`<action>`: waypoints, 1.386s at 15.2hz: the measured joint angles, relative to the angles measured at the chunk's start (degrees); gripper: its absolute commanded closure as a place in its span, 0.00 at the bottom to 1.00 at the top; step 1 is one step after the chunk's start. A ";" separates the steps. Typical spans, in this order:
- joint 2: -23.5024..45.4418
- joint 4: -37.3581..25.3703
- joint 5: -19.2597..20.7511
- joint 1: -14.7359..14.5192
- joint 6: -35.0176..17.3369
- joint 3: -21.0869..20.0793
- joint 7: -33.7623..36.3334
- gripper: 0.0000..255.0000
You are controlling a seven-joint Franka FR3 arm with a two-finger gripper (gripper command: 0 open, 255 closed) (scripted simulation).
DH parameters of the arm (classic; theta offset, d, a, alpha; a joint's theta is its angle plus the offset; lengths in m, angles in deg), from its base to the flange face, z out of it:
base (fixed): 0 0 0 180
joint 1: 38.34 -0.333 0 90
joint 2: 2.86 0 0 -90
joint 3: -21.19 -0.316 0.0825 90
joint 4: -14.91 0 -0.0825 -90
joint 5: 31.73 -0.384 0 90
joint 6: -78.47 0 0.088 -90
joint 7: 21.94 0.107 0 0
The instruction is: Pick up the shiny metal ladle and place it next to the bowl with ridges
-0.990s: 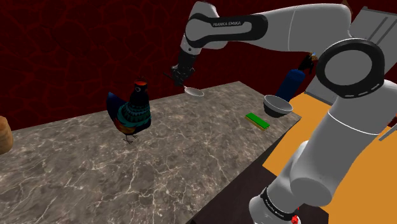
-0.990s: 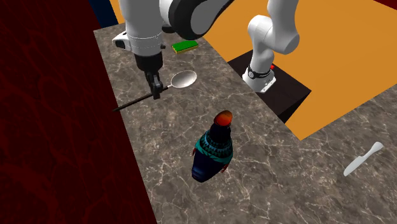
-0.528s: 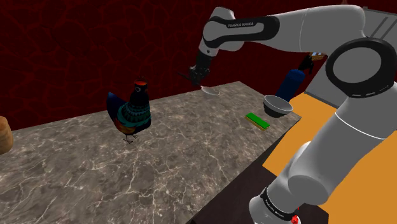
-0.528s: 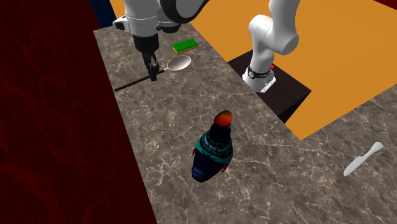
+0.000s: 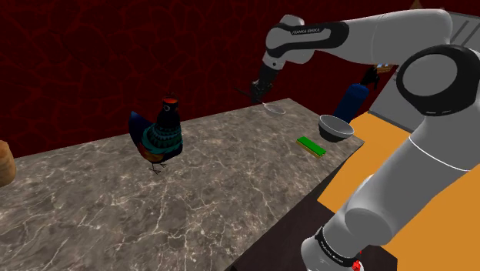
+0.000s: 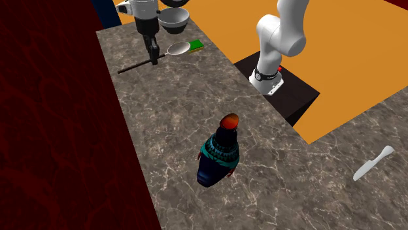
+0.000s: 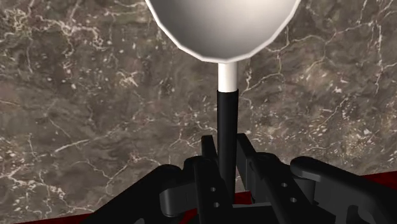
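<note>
Here, the claw (image 7: 227,151) pinches the ladle (image 7: 222,28) by its black handle, the pale bowl partly cropped.

White arm (image 5: 400,31), dark joints, FRANKA EMIKA lettering, black gripper (image 7: 227,145).

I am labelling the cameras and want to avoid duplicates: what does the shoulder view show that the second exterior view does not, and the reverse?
Shoulder view's own: a brown rounded thing at its left edge. Second exterior view's own: a pale knife lying on marble at its lower right. Shared: the marble counter, the rooster figure, the green flat piece, the grey bowl, and the gripper shut on the handle of the ladle, close to the bowl.
</note>
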 measured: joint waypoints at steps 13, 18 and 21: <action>4.33 -5.25 -2.69 9.01 3.60 9.04 -18.59 1.00; 9.40 -11.61 -5.20 13.14 6.51 11.97 -25.88 1.00; 12.92 -15.44 -7.00 15.94 7.88 13.38 -30.10 1.00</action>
